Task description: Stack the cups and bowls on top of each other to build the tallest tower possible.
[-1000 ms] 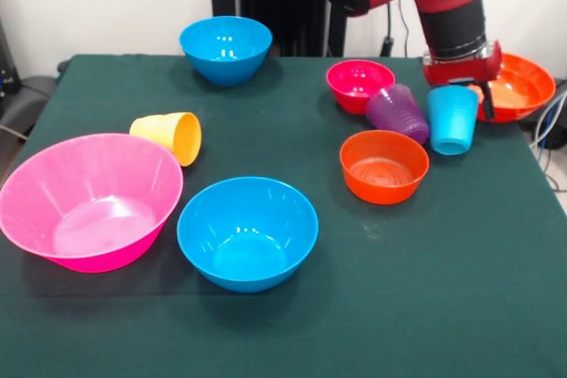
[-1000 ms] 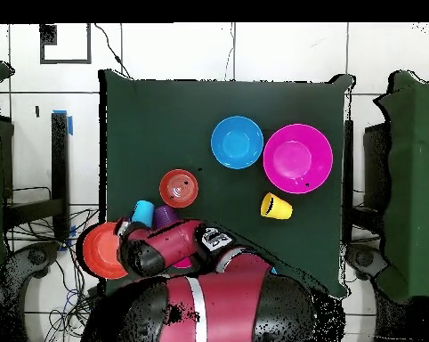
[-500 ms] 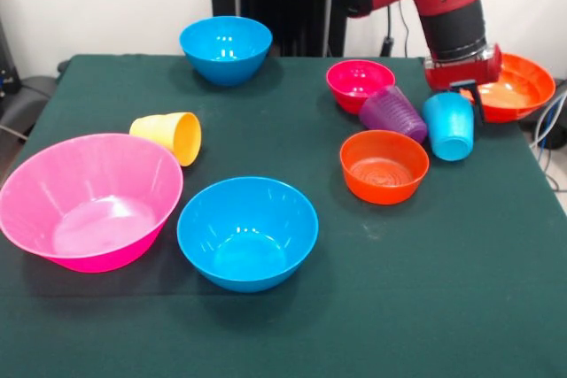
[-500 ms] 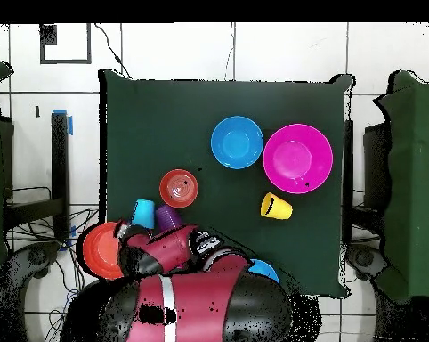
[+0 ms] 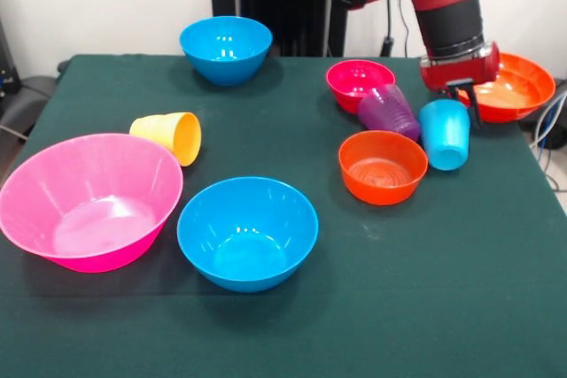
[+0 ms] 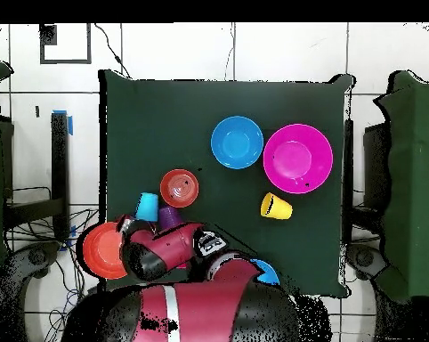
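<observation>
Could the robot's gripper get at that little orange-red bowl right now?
Probably not yet: the gripper is shut on the light blue cup. The orange-red bowl sits just beside it, open from above.

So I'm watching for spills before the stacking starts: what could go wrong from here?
The light blue cup lies on the table at the gripper, close beside the purple cup and small orange-red bowl; lifting it could knock either. The wide orange bowl sits at the table's edge beside the arm and could be pushed off.
</observation>
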